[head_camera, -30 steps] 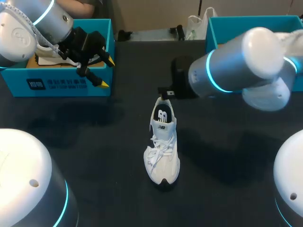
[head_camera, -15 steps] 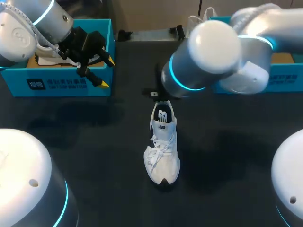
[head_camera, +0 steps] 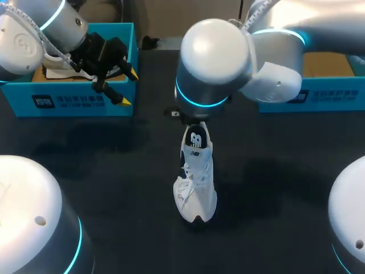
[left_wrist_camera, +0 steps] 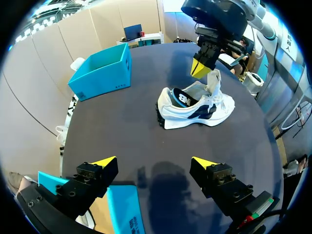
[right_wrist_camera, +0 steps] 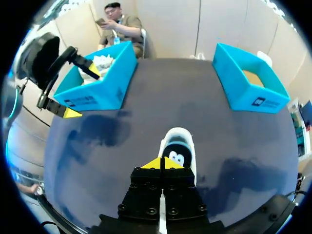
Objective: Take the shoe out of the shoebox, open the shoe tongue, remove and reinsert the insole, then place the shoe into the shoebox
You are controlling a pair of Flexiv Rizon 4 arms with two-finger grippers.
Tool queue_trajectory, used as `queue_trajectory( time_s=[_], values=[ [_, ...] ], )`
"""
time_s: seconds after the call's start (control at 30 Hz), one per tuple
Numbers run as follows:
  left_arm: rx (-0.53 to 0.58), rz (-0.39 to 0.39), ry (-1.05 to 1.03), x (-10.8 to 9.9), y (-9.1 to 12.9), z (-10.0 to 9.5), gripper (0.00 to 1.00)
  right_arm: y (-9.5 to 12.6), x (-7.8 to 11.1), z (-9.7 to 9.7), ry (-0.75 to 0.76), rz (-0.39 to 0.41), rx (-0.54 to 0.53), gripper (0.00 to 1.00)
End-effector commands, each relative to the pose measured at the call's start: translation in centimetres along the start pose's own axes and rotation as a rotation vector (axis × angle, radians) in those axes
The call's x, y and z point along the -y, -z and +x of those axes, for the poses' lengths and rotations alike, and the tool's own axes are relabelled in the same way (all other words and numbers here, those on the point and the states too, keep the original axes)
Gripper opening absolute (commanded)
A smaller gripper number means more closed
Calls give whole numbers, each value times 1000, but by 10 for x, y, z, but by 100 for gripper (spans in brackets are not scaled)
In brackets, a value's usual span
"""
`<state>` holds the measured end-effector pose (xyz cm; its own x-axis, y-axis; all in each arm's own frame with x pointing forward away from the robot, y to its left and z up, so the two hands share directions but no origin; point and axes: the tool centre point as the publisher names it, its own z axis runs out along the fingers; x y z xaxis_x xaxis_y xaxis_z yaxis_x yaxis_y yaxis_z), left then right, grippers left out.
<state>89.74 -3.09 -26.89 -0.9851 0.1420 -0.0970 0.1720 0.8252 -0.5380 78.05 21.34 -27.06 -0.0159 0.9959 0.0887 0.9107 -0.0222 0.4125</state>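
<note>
A white shoe (head_camera: 195,177) stands upright in the middle of the dark table, toe toward the near edge, its tongue lifted and the dark insole (right_wrist_camera: 176,155) showing in the opening. My right gripper (right_wrist_camera: 162,163) is shut with nothing in it. It hangs just above the shoe's opening, beside the raised tongue (left_wrist_camera: 214,80). In the head view my right arm (head_camera: 214,63) hides those fingers. My left gripper (head_camera: 128,87) is open and holds nothing at the front corner of the left blue shoebox (head_camera: 68,103), far from the shoe (left_wrist_camera: 195,105).
A second blue shoebox (head_camera: 336,85) stands at the back right of the table, open side up. Bare dark tabletop (head_camera: 114,171) surrounds the shoe on all sides. White paper lies inside the left shoebox (right_wrist_camera: 97,83).
My right arm has swung leftward and its wrist now sits over the shoe's heel end. The shoe and my left arm have stayed still.
</note>
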Motion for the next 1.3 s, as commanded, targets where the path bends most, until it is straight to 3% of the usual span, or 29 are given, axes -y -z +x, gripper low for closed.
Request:
queue_trajectory(
  time_s=[0.03, 0.33, 0.63, 0.87, 1.3],
  values=[
    [-1, -4, 0, 0, 0, 0, 100, -15, 3, -7, -8, 35, -31, 0],
    [-1, -4, 0, 0, 0, 0, 100, -30, 24, -22, -42, 150, -16, 0],
    [-1, -4, 0, 0, 0, 0, 100, -54, 41, -28, -55, 213, -13, 0],
    [-1, -4, 0, 0, 0, 0, 100, -74, 51, -30, -62, 240, -18, 0],
    [-1, -4, 0, 0, 0, 0, 100, -96, 53, -30, -26, 273, -10, 0]
  ],
)
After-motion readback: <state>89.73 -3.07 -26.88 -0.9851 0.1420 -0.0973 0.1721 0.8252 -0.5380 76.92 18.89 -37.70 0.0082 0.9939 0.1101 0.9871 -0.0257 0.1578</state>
